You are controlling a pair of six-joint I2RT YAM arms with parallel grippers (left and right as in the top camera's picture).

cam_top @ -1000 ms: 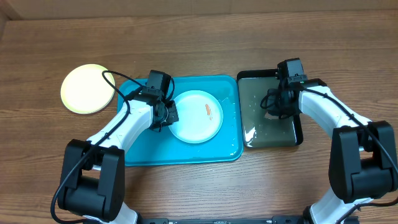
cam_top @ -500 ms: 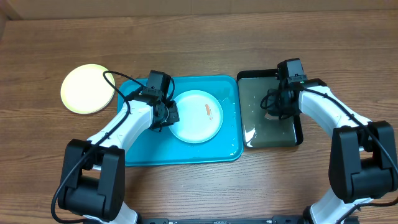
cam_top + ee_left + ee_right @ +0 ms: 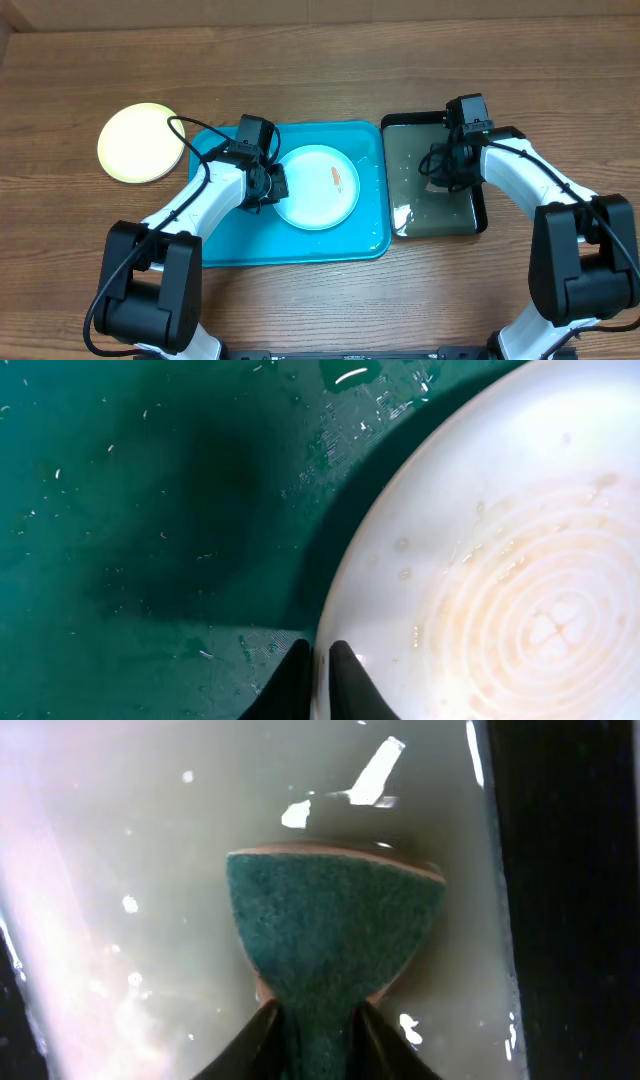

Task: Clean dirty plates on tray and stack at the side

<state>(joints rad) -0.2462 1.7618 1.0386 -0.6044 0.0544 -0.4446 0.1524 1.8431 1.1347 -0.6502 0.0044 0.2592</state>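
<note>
White plate rim in left tool; sponge in right tool.

One plate lies on the tray, another plate left.

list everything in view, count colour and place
table: one, brown wood, under everything
big tray: one, turquoise, centre of table
white plate: one, white, on the big tray
smear: one, orange, on the white plate
yellow-green plate: one, yellow-green, on the table, far left
small tray: one, black, water in it, right of big tray
sponge: one, green, in the small tray's water
left tool: one, black, pinching the white plate's rim
right tool: one, black, gripping the sponge
</note>
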